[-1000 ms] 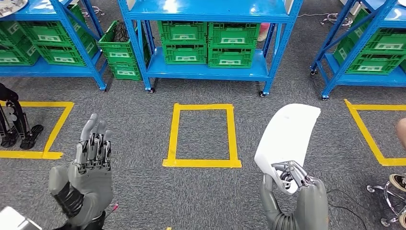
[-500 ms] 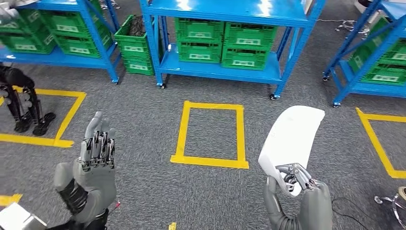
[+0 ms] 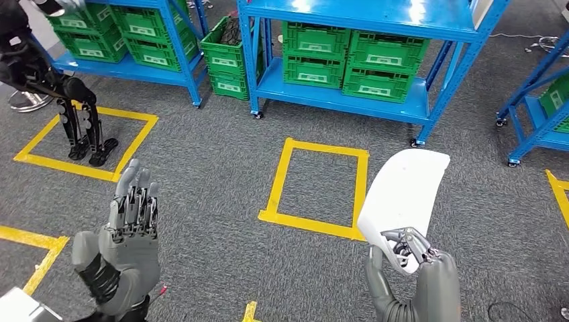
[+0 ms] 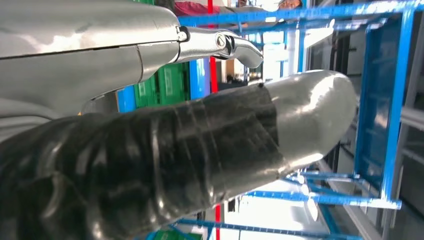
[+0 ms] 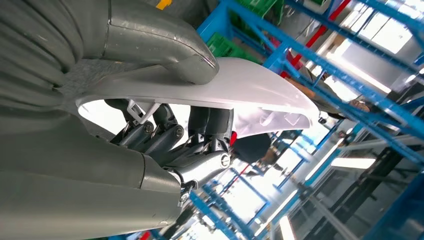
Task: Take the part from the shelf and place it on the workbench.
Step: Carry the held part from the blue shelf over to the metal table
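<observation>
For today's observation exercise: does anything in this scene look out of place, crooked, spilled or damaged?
Nothing stands out: the green crates on the floor between two blue shelves sit stacked level, as do the other crates. The white part in the right hand looks whole. The left hand holds nothing.

A warehouse-like workshop: blue steel shelving [image 3: 349, 13], green crates [image 3: 349, 60], yellow floor-tape bays [image 3: 319, 191].

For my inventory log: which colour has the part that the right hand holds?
White. The part in the right hand shows best in the head view.
</observation>
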You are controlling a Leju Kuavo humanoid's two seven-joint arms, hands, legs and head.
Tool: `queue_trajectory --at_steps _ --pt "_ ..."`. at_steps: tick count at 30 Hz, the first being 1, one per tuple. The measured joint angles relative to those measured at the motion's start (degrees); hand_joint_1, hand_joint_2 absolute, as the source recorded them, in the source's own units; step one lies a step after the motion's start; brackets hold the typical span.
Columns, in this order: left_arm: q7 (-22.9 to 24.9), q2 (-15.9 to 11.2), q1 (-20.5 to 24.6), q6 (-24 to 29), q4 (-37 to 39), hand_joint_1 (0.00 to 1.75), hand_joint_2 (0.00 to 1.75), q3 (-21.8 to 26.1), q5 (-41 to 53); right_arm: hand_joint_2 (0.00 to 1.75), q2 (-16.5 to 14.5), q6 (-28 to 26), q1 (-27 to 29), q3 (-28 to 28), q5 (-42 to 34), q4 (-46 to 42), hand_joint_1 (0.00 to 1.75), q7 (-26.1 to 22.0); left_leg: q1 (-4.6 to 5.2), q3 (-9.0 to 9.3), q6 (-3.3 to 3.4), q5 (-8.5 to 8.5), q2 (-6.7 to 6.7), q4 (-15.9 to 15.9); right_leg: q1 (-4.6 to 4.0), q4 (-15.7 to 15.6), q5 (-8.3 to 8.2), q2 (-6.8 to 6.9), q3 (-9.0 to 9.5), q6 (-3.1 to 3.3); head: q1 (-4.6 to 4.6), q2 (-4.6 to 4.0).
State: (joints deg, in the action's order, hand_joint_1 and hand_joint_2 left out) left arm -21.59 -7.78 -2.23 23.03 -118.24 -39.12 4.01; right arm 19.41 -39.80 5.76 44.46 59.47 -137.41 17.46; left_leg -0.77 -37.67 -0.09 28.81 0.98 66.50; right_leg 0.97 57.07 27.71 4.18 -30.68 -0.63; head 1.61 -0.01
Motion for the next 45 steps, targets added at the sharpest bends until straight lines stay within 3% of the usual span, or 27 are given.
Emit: queue_trajectory --at_steps 2,3,6,8,10,11,12,13,15,17,19,21,23,25,27,28,29,31,33,34,36,37,39,40,42,43,45 --pt "-0.01 0.01 0.12 0.08 0.00 0.00 0.00 -0.02 0.12 1.75 0.00 -0.01 0.12 0.00 0.01 0.00 1.75 0.00 0.43 3.88 0.64 -1.56 2.13 -6.90 -0.28 0.12 0.15 1.04 0.07 -0.50 0.37 -0.01" --pt "-0.02 0.01 0.16 0.11 0.00 0.00 0.00 -0.03 0.21 1.75 0.01 -0.01 0.19 0.00 0.01 0.00 1.75 0.00 0.65 4.66 1.00 -1.62 2.62 -8.54 -0.37 0.12 0.21 1.50 0.12 -0.88 0.38 -0.01" --pt "-0.03 0.02 0.03 0.16 -0.01 0.00 0.00 -0.07 0.45 1.75 0.02 -0.01 0.24 -0.07 0.00 0.00 1.75 0.00 0.79 4.71 2.12 -1.91 0.94 -9.42 -0.27 -0.03 0.39 2.73 0.33 -2.08 0.29 0.00" --pt "-0.04 0.07 0.05 0.21 -0.01 0.00 0.00 -0.13 0.50 1.75 0.03 -0.03 0.27 -0.24 0.00 -0.02 1.75 -0.03 0.44 5.22 2.83 -2.65 -0.40 -10.01 -0.08 2.41 2.19 0.56 -0.78 -2.76 0.01 0.00" --pt "-0.04 0.09 0.11 0.28 0.02 0.00 0.00 -0.21 0.55 1.75 0.09 -0.06 0.42 -0.41 -0.02 -0.04 1.75 -0.10 0.30 5.21 3.28 -3.10 -1.75 -10.13 0.05 9.12 5.78 -2.58 -3.83 -3.07 -0.83 0.00" --pt "-0.04 0.10 0.09 0.30 0.05 0.00 0.00 -0.25 0.57 1.75 0.11 -0.07 0.50 -0.46 -0.05 -0.04 1.75 -0.15 0.37 5.03 3.40 -3.19 -2.51 -10.04 0.04 12.85 7.25 -3.24 -5.52 -3.12 -1.23 0.00" --pt "-0.03 0.09 0.06 0.32 0.09 0.00 0.00 -0.28 0.60 1.75 0.14 -0.07 0.55 -0.50 -0.10 -0.03 1.75 -0.20 0.43 4.89 3.41 -3.20 -3.34 -9.91 0.02 15.25 7.76 -3.49 -6.67 -3.12 -1.53 0.00" --pt "-0.04 0.09 0.05 0.34 0.13 0.00 0.00 -0.30 0.62 1.75 0.14 -0.07 0.58 -0.56 -0.15 -0.02 1.75 -0.27 0.49 4.80 3.41 -3.20 -4.23 -9.73 -0.01 15.65 7.15 -3.64 -6.96 -3.06 -1.74 0.00" --pt "-0.04 0.09 0.05 0.40 0.19 0.00 0.00 -0.31 0.66 1.75 0.15 -0.07 0.59 -0.71 -0.22 0.00 1.75 -0.44 0.56 4.71 3.34 -3.14 -6.06 -9.33 -0.04 10.35 3.27 -4.55 -4.88 -2.63 -2.13 -0.01" --pt "-0.10 0.10 0.10 0.45 0.22 0.00 0.00 -0.32 0.72 1.75 0.16 -0.07 0.58 -0.80 -0.28 -0.01 1.75 -0.65 0.51 4.43 3.06 -3.12 -7.69 -9.02 0.08 3.33 0.48 -7.58 -1.94 -1.73 -2.36 0.00" --pt "-0.23 0.11 0.14 0.48 0.25 0.00 0.00 -0.33 0.91 1.75 0.17 -0.07 0.51 -0.82 -0.39 -0.04 1.75 -0.93 0.14 3.71 2.31 -3.37 -9.05 -8.86 -0.02 0.51 0.23 -9.31 -0.49 -1.06 -2.57 -0.01" --pt "-0.46 0.11 0.07 0.55 0.18 0.00 0.00 -0.33 1.47 1.75 0.16 -0.03 0.32 -0.84 -0.50 -0.07 1.75 -1.28 -0.24 2.93 1.41 -3.76 -10.20 -8.87 -0.07 -0.24 -0.11 -8.06 -0.01 -0.70 -2.86 -0.02" --pt "-0.69 0.09 0.18 0.73 -0.10 0.00 0.00 -0.34 2.56 1.75 0.15 0.07 0.08 -0.86 -0.61 -0.05 1.75 -1.58 0.01 1.64 0.76 -2.86 -7.79 -7.23 0.21 -1.30 -0.66 -6.46 0.51 -0.22 -2.54 -0.01" --pt "-0.58 0.09 0.50 0.86 -0.52 0.00 0.00 -0.38 4.02 1.75 0.15 0.19 -0.01 -0.86 -0.85 0.00 1.75 -1.89 0.07 -1.45 0.11 0.02 -3.35 -1.35 0.23 -1.81 -0.85 -4.67 0.87 0.11 -1.72 -0.01" --pt "-0.03 0.08 0.65 0.95 -0.95 0.00 0.00 -0.41 5.54 1.75 0.13 0.24 -0.01 -0.86 -1.19 0.16 1.75 -2.24 -0.36 -4.77 -0.50 2.22 -1.54 5.11 0.19 -1.76 -0.74 -2.83 0.86 0.15 -1.19 -0.01" --pt "0.40 0.08 0.67 1.09 -1.22 0.00 0.00 -0.42 6.32 1.75 0.11 0.26 -0.01 -0.86 -1.37 0.28 1.75 -2.45 -0.53 -5.23 -0.71 2.02 -1.24 6.02 0.23 -1.71 -0.65 -1.91 0.87 0.04 -1.02 -0.01" --pt "0.85 0.08 0.74 1.28 -1.57 0.00 0.00 -0.42 7.09 1.75 0.09 0.30 -0.03 -0.86 -1.54 0.39 1.75 -2.68 -0.66 -4.47 -0.86 0.91 -0.94 4.69 0.30 -1.62 -0.53 -1.04 0.89 -0.13 -0.81 0.00" --pt "1.73 0.07 0.98 1.79 -2.44 0.00 0.00 -0.43 8.51 1.75 0.04 0.40 -0.05 -0.86 -1.84 0.54 1.75 -3.09 -0.70 -0.29 -0.93 -1.92 0.92 -2.56 0.41 -1.22 -0.18 0.51 1.05 -0.69 -0.33 -0.01" --pt "2.45 0.08 1.25 2.28 -3.33 0.00 0.00 -0.44 9.69 1.75 0.01 0.58 -0.04 -0.87 -2.04 0.57 1.75 -3.37 -0.52 3.33 -0.34 -2.82 3.06 -7.98 0.20 -0.84 0.40 1.60 0.83 -1.56 0.02 -0.02" --pt "2.78 0.08 1.34 2.53 -3.78 0.00 0.00 -0.43 10.27 1.75 -0.01 0.68 -0.04 -0.88 -2.13 0.57 1.75 -3.50 -0.36 3.82 0.15 -2.59 3.43 -8.81 0.09 -0.78 0.62 2.11 0.93 -2.02 0.01 -0.02" --pt "3.46 0.07 1.43 2.98 -4.74 0.00 0.00 -0.43 11.41 1.75 -0.06 0.84 -0.14 -0.88 -2.27 0.57 1.75 -3.75 -0.23 3.76 1.22 -2.75 1.92 -8.88 0.23 -0.97 0.89 3.24 1.64 -2.90 -0.21 -0.01" --pt "3.80 0.07 1.46 3.12 -5.23 0.00 0.00 -0.43 11.96 1.75 -0.09 0.93 -0.24 -0.88 -2.36 0.57 1.75 -3.84 -0.27 3.78 1.64 -2.95 1.18 -9.05 0.38 -0.65 1.29 2.85 1.83 -3.32 -0.37 -0.01" --pt "4.46 0.07 1.74 3.26 -6.03 0.00 0.00 -0.43 12.89 1.75 -0.15 1.11 -0.35 -0.89 -2.46 0.58 1.75 -4.03 -0.41 4.14 2.43 -3.49 -0.29 -9.39 0.58 2.93 3.84 -0.04 0.41 -3.77 -0.91 0.00" --pt "4.73 0.07 1.91 3.31 -6.31 0.00 0.00 -0.42 13.31 1.75 -0.16 1.20 -0.36 -0.90 -2.52 0.59 1.75 -4.11 -0.32 4.00 2.69 -3.68 -1.03 -9.42 0.56 6.57 5.84 -1.86 -1.20 -3.75 -1.42 -0.01" --pt "5.26 0.05 2.10 3.48 -6.74 0.00 0.00 -0.42 14.04 1.75 -0.19 1.34 -0.33 -0.90 -2.60 0.65 1.75 -4.21 0.02 3.65 2.99 -3.89 -2.76 -9.32 0.37 14.12 8.80 -3.40 -4.77 -3.48 -2.18 0.00" --pt "5.51 0.03 2.09 3.66 -6.98 0.00 0.00 -0.42 14.42 1.75 -0.20 1.40 -0.33 -0.90 -2.63 0.71 1.75 -4.26 0.20 3.53 3.04 -3.92 -3.71 -9.24 0.26 15.87 8.84 -3.61 -5.78 -3.27 -2.42 -0.01" --pt "5.91 -0.04 2.07 4.12 -7.61 0.00 0.00 -0.42 15.07 1.75 -0.21 1.45 -0.33 -0.91 -2.67 0.83 1.75 -4.34 0.45 3.47 3.05 -3.94 -5.59 -9.04 -0.02 12.55 5.61 -4.17 -4.81 -2.56 -2.68 -0.02"
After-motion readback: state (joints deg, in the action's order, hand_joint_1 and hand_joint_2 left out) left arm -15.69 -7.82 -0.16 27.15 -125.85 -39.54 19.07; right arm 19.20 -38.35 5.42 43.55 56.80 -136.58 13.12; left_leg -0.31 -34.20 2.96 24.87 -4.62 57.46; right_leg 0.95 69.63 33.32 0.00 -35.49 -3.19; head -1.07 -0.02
